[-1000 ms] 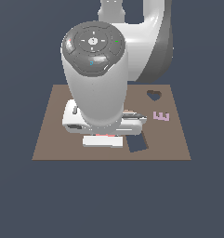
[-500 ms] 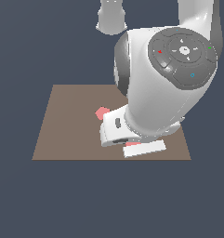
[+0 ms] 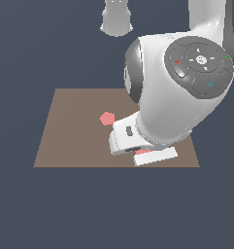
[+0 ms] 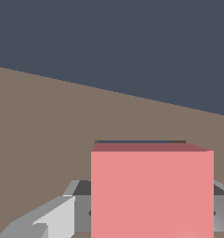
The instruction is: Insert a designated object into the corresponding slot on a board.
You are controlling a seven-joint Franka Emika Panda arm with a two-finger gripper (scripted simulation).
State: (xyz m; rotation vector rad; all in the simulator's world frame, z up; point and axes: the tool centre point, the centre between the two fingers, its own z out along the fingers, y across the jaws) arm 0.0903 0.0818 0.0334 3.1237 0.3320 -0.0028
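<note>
Exterior view: the big white arm (image 3: 181, 92) leans low over the brown board (image 3: 70, 141), hiding much of the board's side on the exterior view's right. A small red pentagon (image 3: 107, 118) lies on the board, just beside the arm. A bit of the red block (image 3: 142, 152) peeks out under the hand, near the board's front edge. Wrist view: the gripper (image 4: 150, 214) is clamped on the red block (image 4: 152, 190), grey fingers (image 4: 53, 216) pressed on both sides. A thin dark slot (image 4: 134, 141) shows just behind the block. No writing can be read anywhere.
</note>
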